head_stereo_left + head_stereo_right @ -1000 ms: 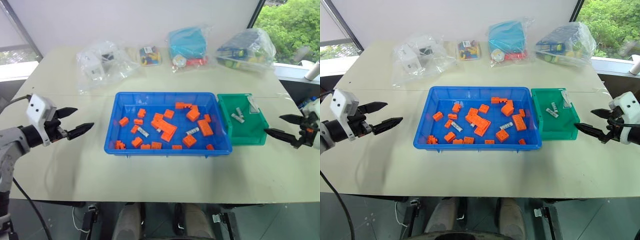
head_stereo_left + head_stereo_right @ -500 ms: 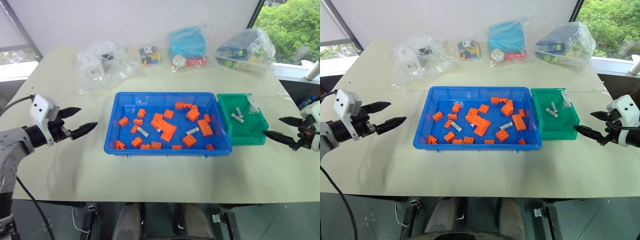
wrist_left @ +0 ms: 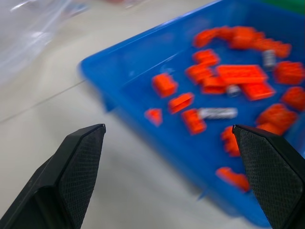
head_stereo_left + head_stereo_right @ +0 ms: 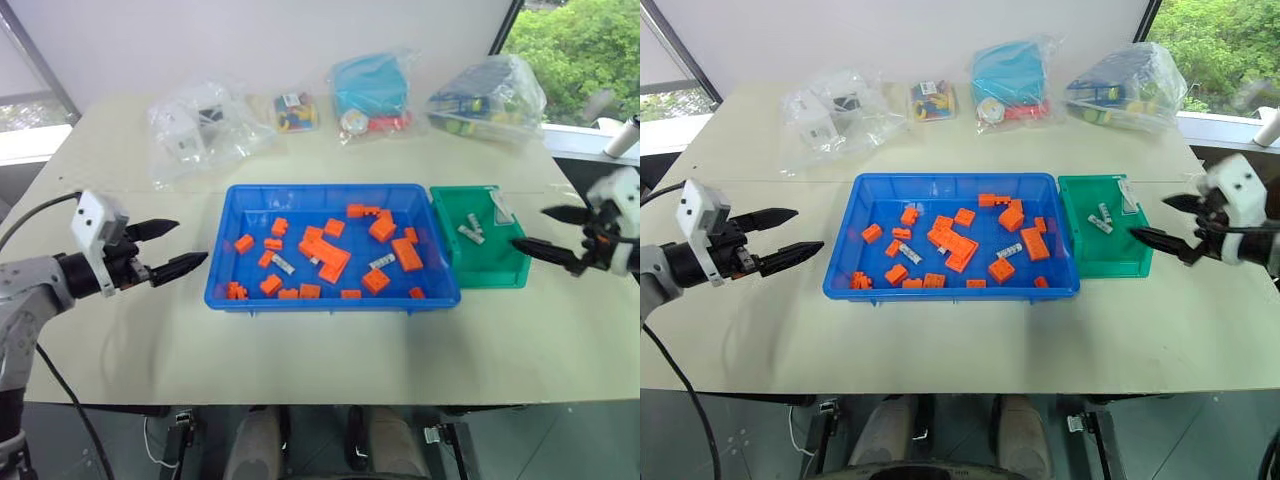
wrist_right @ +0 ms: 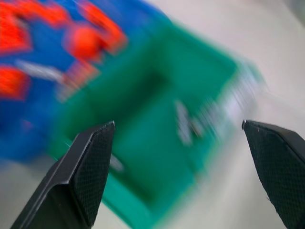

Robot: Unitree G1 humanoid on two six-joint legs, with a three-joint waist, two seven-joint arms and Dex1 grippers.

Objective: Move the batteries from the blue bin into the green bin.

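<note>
On the left, we hold our left gripper (image 4: 175,247) with fingers spread and empty, beside the blue bin (image 4: 330,192). Batteries (image 4: 284,264) lie there among orange blocks (image 4: 334,257); two lie in the green bin (image 4: 497,270). Our right gripper (image 4: 543,232), fingers released, hovers at its right edge.
</note>
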